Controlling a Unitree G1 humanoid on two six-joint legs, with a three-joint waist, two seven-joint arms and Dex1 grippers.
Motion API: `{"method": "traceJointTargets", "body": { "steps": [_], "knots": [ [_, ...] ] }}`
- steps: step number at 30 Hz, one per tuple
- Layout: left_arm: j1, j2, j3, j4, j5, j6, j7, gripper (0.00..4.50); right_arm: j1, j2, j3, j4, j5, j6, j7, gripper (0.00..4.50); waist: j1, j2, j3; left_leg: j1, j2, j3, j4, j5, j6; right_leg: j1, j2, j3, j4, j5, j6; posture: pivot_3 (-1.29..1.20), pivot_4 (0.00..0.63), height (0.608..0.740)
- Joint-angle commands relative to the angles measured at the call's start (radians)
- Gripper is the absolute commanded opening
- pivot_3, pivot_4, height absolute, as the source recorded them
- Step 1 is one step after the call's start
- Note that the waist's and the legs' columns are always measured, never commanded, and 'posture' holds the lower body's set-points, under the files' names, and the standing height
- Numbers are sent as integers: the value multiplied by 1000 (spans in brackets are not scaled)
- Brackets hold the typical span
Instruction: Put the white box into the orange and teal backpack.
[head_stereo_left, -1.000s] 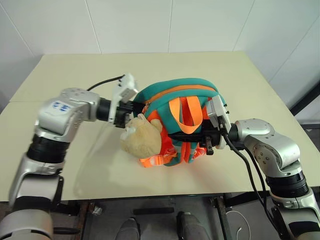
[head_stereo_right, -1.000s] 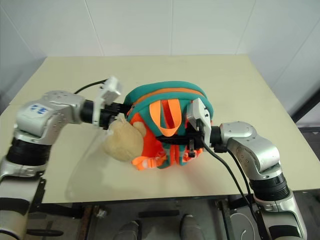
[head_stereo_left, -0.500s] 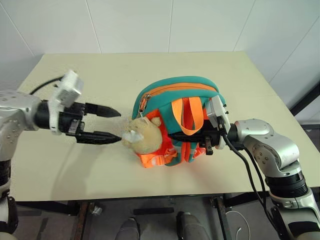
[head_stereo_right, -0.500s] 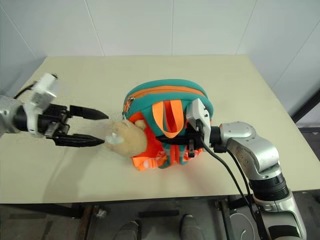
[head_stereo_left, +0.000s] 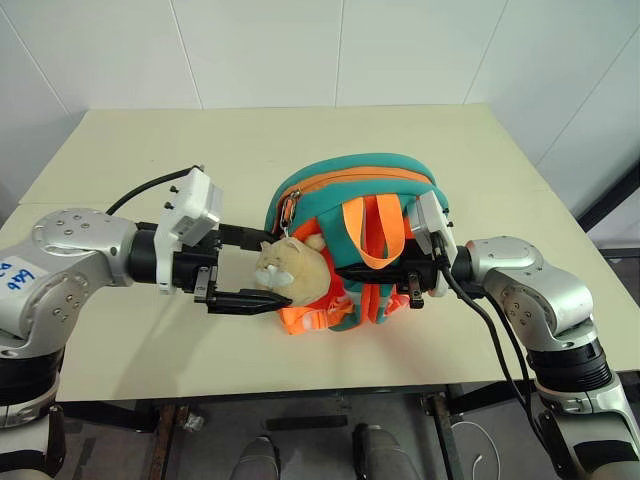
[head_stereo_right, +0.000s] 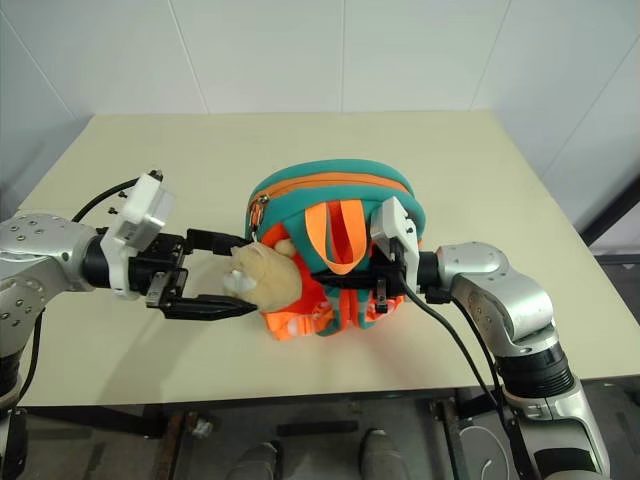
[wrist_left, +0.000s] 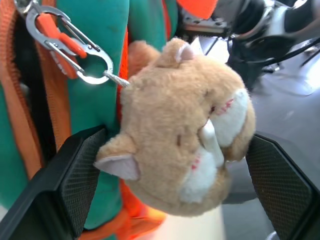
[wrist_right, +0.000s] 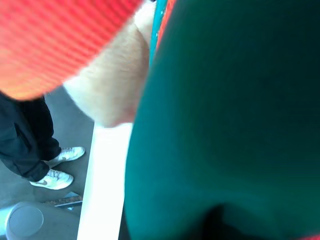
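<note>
The orange and teal backpack stands at the middle of the table, straps toward me. Its tan plush animal head hangs on the left side from a silver carabiner. My left gripper is open, one black finger above the plush head and one below it, and the pads reach the head's sides. My right gripper is shut on the backpack's right side, near the orange straps. The white box is out of view.
The cream table has free room to the left, behind and to the right of the backpack. Past the table's edge, the right wrist view shows a person's dark trouser legs and white shoes on the floor.
My left gripper left the backpack's upper left edge, swung out to the left, and came back with its fingers around the plush head. The right gripper kept still.
</note>
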Motion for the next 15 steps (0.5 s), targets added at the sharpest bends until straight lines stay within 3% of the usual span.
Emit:
{"method": "traceJointTargets", "body": {
  "steps": [1, 11, 15],
  "knots": [
    [-45, -17, -4, -25, -18, -13, 17, 3341, -1, 6, -16, -30, 12, -11, -8, 0, 4, 0, 0, 0, 0, 0, 0, 0, 0, 0, 0, 0, 0, 0, 0, 0, 150, 740],
    [-105, 72, 77, 58, -113, 101, 2, 710, 59, 25, -63, -89, 60, -13, -45, 0, 12, 0, 0, 0, 0, 0, 0, 0, 0, 0, 0, 0, -1, 0, 0, 0, 150, 740],
    [-120, 93, 102, 105, -127, 111, -14, 463, 74, 27, -63, -106, 74, -6, -65, 0, 11, 0, 0, 0, 0, 0, 0, 0, 0, 0, 0, 0, -1, -1, -1, 0, 150, 740]
  ]
}}
